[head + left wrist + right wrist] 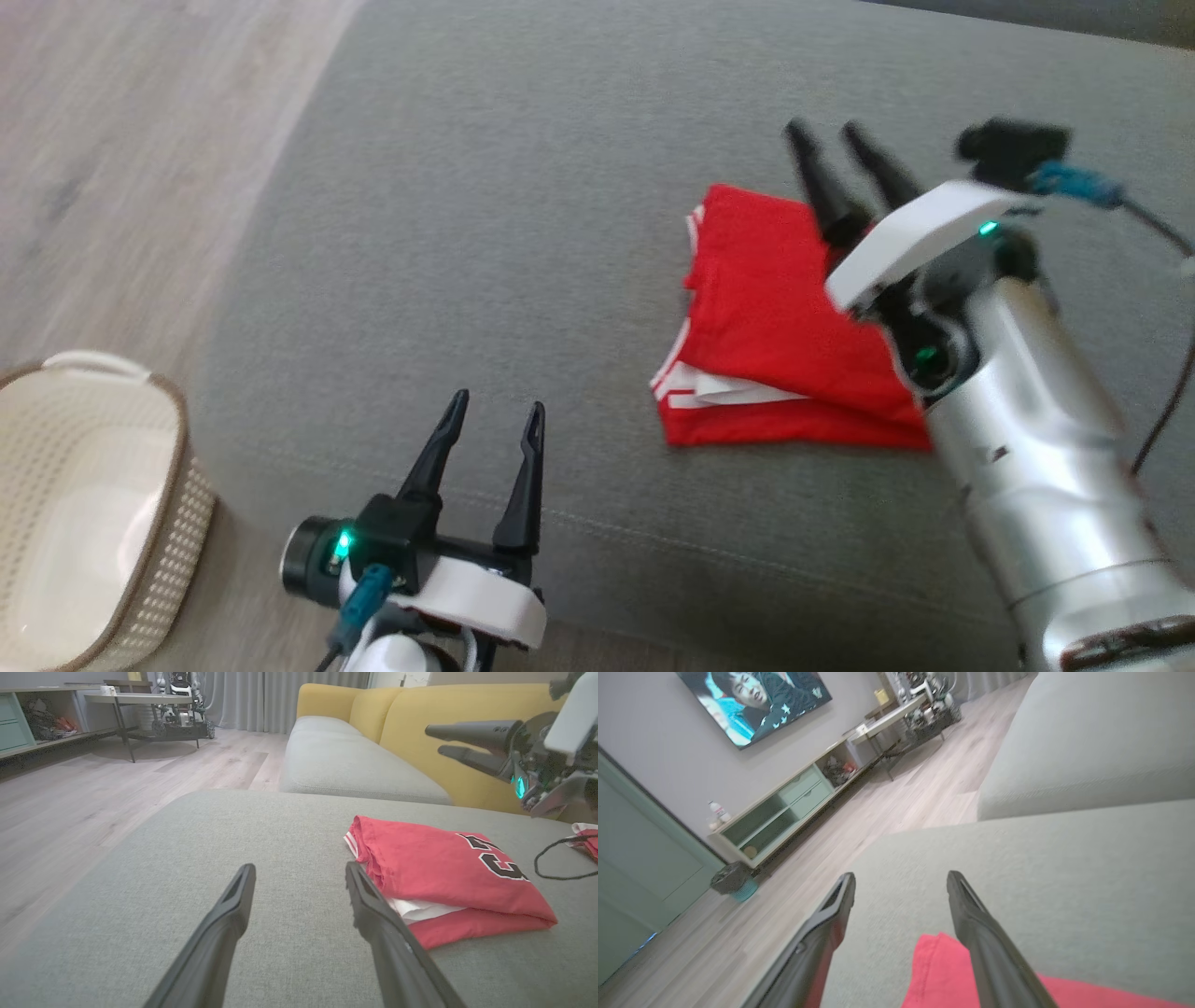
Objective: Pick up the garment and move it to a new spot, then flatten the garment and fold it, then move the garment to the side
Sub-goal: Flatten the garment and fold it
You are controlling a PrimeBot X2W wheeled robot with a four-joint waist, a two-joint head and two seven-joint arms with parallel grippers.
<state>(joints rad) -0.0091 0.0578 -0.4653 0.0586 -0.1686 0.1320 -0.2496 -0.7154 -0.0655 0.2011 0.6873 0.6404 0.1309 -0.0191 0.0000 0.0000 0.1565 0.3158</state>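
We see the garment (pixel 775 308) lying folded on the grey sofa cushion (pixel 523 233), a red jersey with white stripes along its edges and a white layer showing in the fold. It lies to the right of the left jaws and just under the right jaws.

In the left wrist view, black lettering (pixel 497 861) with a white outline sits on the garment's (pixel 434 868) top face, on the side away from the left jaws. We make out parts of 2 blocky characters, the nearer one curved like a C or a numeral, but we cannot read them for sure.

The left jaws stand wide open and hold nothing, hovering above bare cushion near its front edge. The right jaws are also spread apart and empty, raised over the garment's far edge. In the right wrist view a red corner (pixel 938 975) shows below them, mostly under the right-hand finger.

A cream perforated basket (pixel 191 504) with a brown rim stands on the floor to the left of the left jaws. A black cable (pixel 556 858) hangs in a loop from the right wrist camera, below the right jaws. A bottle (pixel 717 809) stands on the far cabinet, its label too small to read.
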